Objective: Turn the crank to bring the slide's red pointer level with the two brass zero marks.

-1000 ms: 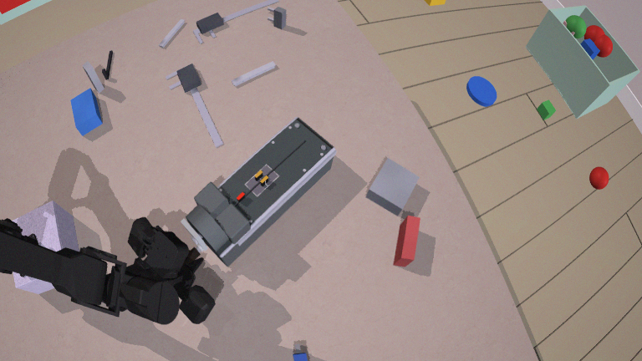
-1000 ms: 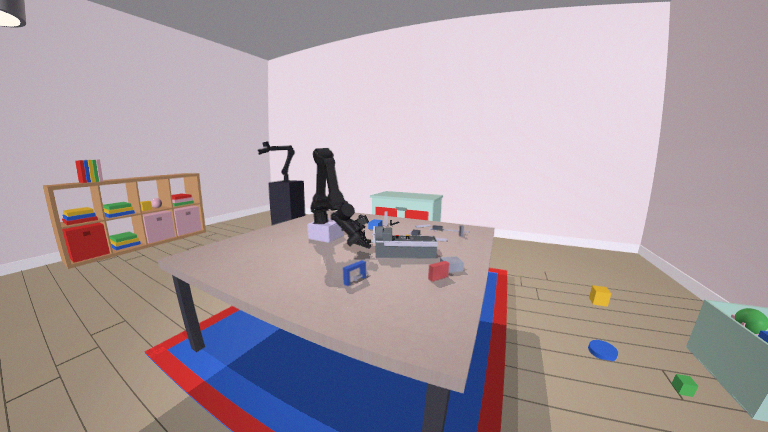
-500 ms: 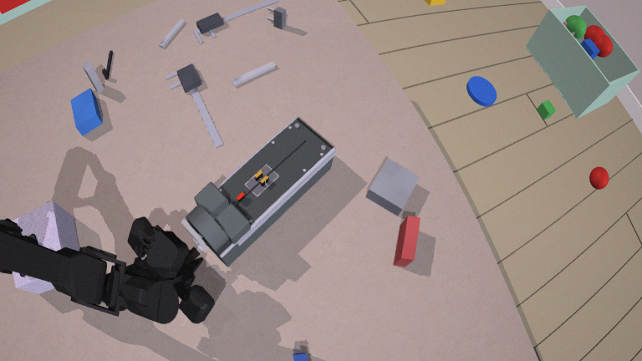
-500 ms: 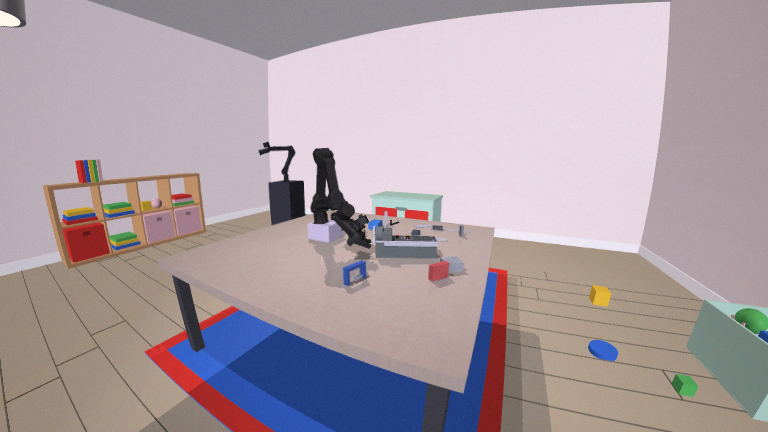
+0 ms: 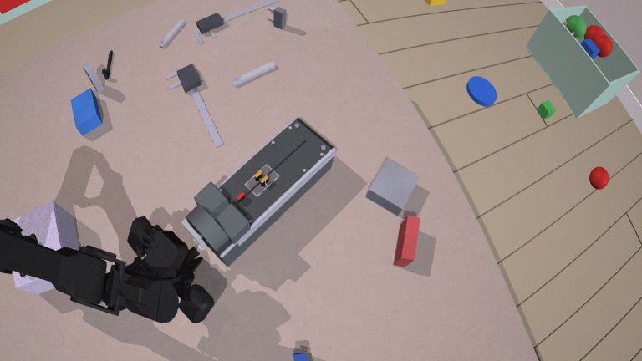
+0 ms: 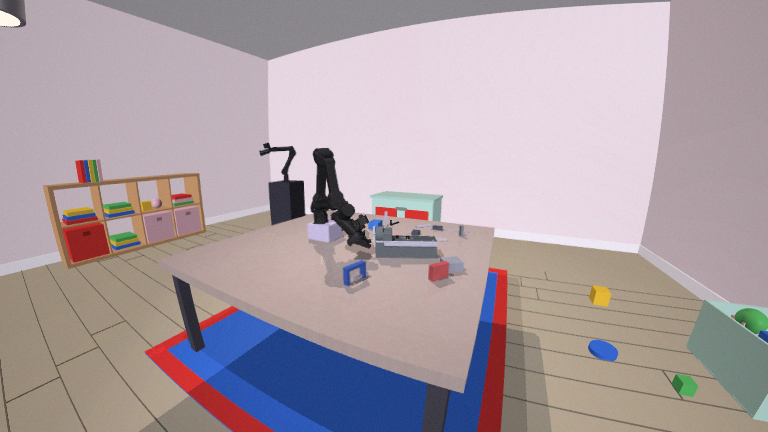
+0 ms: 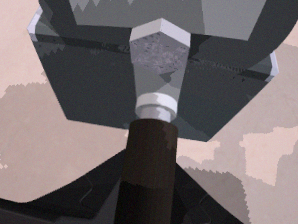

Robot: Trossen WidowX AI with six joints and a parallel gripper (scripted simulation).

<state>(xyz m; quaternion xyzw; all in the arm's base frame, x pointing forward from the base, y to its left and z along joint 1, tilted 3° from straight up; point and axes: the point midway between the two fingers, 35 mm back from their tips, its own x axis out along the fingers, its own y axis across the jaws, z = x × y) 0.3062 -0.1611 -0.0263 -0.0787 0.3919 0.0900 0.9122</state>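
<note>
The grey machine (image 5: 287, 190) (image 6: 408, 250) (image 7: 90, 75) stands mid-table, its round crank end toward the arm. The red pointer (image 5: 240, 195) lies along the slot, clearly short of the brass zero marks (image 5: 258, 175) (image 5: 264, 179), on the crank-end side and not level with them. The silver crank arm (image 7: 160, 50) (image 5: 196, 237) shows at the machine's end, and the dark brown handle (image 7: 151, 137) sticks out from its lower end in the wrist view. My gripper (image 7: 145, 161) (image 6: 368, 245) is shut on the handle. In the top view the arm hides the handle.
A grey block (image 5: 392, 184) and a red block (image 5: 407, 240) stand beyond the machine's long side. A blue block (image 5: 86, 112), a dark-headed silver tool (image 5: 189, 78) and silver bars (image 5: 254, 73) lie on the other side. A blue frame (image 6: 346, 275) stands toward the front.
</note>
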